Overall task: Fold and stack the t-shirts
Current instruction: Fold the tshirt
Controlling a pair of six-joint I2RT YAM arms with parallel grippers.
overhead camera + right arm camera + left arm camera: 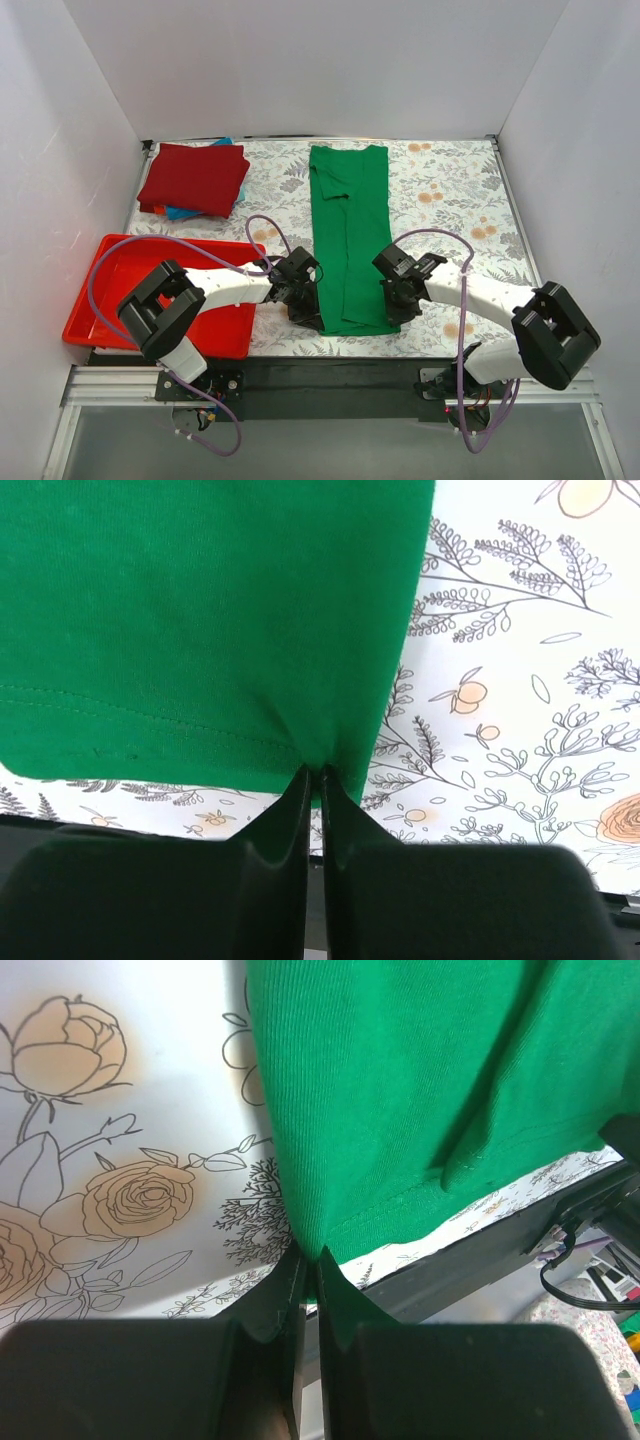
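At the far left the red tray point(85, 312) sits at the near edge of the table point(455, 190). Behind it the dark red t-shirt point(195, 175) lies folded on top of the blue t-shirt point(184, 213), of which only an edge shows. The left gripper point(308, 1260) is closed tight on the near left corner of the green t-shirt point(350, 230), pinching the hem. That shirt lies mid-table, folded to a long narrow strip running from the far edge toward the arms. The right gripper point(315, 772) is clamped the same way on the near right corner of the hem. I judge the step in hand to be the crosswise fold, with both corners gripped and the cloth hardly raised. The next move calls for lifting both corners together, keeping them level, and carrying them toward the collar end so the hem lands square and the strip is not dragged askew
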